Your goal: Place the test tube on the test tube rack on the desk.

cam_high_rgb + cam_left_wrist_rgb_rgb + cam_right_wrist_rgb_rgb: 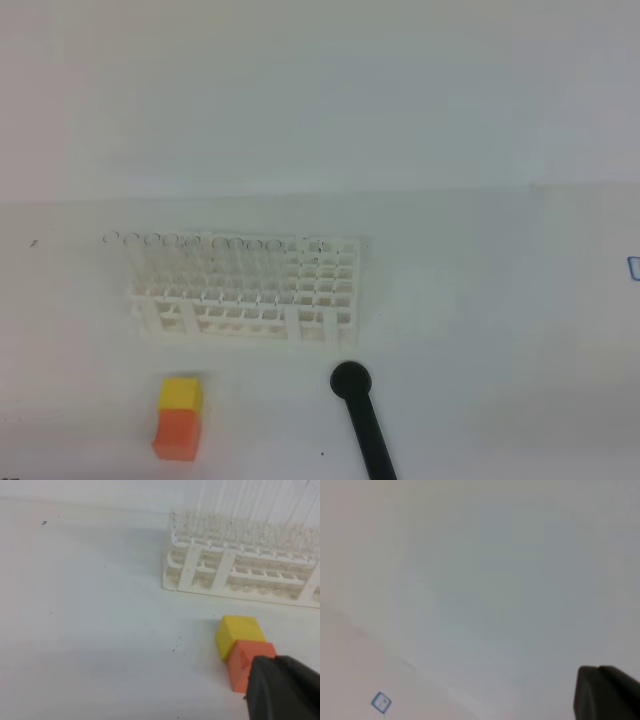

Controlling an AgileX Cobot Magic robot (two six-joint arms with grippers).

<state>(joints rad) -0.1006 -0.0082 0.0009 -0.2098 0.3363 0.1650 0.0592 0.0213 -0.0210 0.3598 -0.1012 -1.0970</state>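
The white lattice test tube rack (245, 290) stands on the white desk (480, 330), left of the middle. Several clear test tubes (190, 255) stand upright in its left and middle holes; its right holes look empty. The left wrist view shows the rack (240, 572) from the side, with faint test tubes (235, 505) rising out of it. Only a dark part of my left gripper (282, 690) shows at that view's lower right, with nothing in it. My right gripper (605, 692) shows as a dark corner over bare white surface. Neither gripper appears in the exterior view.
A yellow-and-orange block (179, 418) lies in front of the rack's left end, close to my left gripper. A black rod with a round end (362, 420) lies in front of the rack's right end. A small blue square mark (381, 702) sits far right.
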